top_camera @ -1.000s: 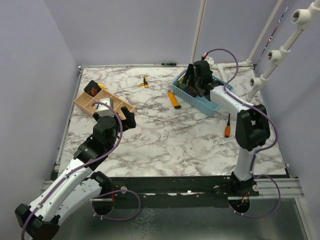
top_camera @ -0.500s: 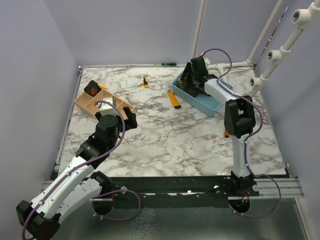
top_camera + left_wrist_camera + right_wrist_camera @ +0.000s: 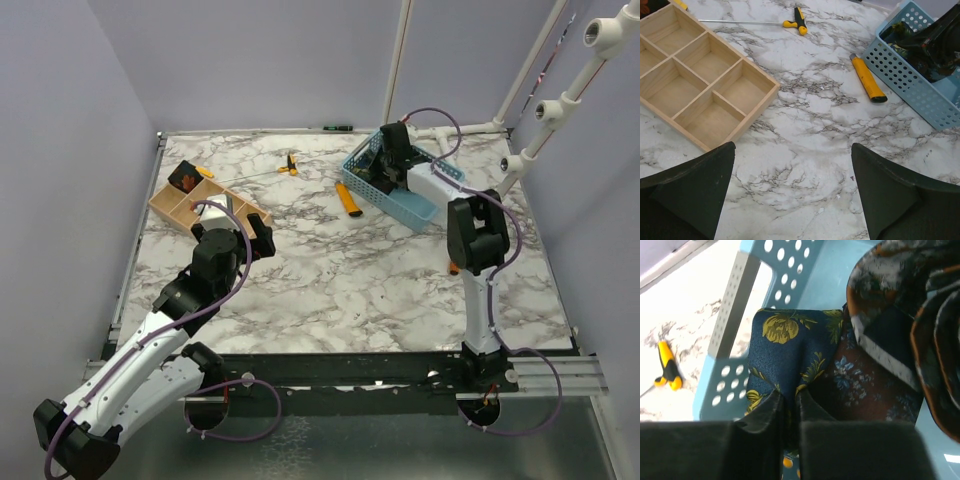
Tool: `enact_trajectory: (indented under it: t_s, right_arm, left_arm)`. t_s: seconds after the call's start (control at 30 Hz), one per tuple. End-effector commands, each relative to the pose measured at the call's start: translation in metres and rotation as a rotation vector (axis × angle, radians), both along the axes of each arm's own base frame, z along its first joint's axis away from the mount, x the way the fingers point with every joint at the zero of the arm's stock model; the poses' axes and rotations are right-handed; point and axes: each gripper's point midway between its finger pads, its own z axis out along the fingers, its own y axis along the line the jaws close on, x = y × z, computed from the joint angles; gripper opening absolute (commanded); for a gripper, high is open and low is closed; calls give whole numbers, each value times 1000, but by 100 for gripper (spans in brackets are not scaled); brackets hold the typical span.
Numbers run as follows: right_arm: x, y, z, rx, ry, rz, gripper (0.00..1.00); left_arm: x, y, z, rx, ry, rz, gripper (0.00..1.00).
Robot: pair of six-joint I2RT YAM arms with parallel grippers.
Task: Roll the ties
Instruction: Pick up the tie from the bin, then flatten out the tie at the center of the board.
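Observation:
My right gripper (image 3: 790, 397) is down inside the blue basket (image 3: 735, 305), shut on a fold of the navy tie (image 3: 785, 345) with the yellow-green floral print. Beside it lie a brown tie (image 3: 865, 385) with blue flowers and a dark tie (image 3: 905, 305) with orange edges. From above, the right gripper (image 3: 385, 165) is at the basket's (image 3: 420, 213) left end. A dark coil with red-orange marks (image 3: 185, 178) sits at the wooden tray's (image 3: 165, 207) far corner. My left gripper (image 3: 792, 146) hangs open over bare marble, next to the tray (image 3: 760, 107).
A yellow-and-black cutter (image 3: 348, 198) lies left of the basket. A yellow T-handled tool (image 3: 289, 165) lies at the back, and an orange-handled screwdriver (image 3: 455, 262) by the right arm. White pipes (image 3: 560, 105) stand at the back right.
The right arm has swung left and reached deeper into the basket, and its jaws have shut on the navy tie. The left arm has barely moved.

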Motion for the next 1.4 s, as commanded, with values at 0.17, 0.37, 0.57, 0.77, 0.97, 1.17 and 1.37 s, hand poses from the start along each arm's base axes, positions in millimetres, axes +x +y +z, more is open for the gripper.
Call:
enact_trajectory:
  t_s: [0.17, 0.37, 0.57, 0.77, 0.97, 1.17, 1.37]
  right_arm:
    - [-47, 9, 235, 169, -512, 160, 0]
    - [-183, 38, 352, 367, -776, 597, 0]
    - [-313, 54, 321, 562, -641, 1002, 0]
    - [-362, 29, 219, 472, -467, 959, 0]
    - [-375, -2, 133, 339, -356, 790, 0]
    - [-398, -5, 110, 314, -321, 827, 0]
    - [-455, 26, 172, 586, -435, 1169, 0]
  left_arm:
    - [0, 0, 4, -8, -17, -4, 98]
    - [0, 4, 7, -10, -29, 10, 99]
    - [0, 5, 7, -9, -28, 15, 98]
    - [-4, 7, 11, -25, -45, 16, 98]
    - [-7, 7, 17, -44, -66, 6, 98]
    - [-13, -9, 16, -99, -61, -73, 98]
    - [-49, -90, 17, -363, -35, -507, 98]
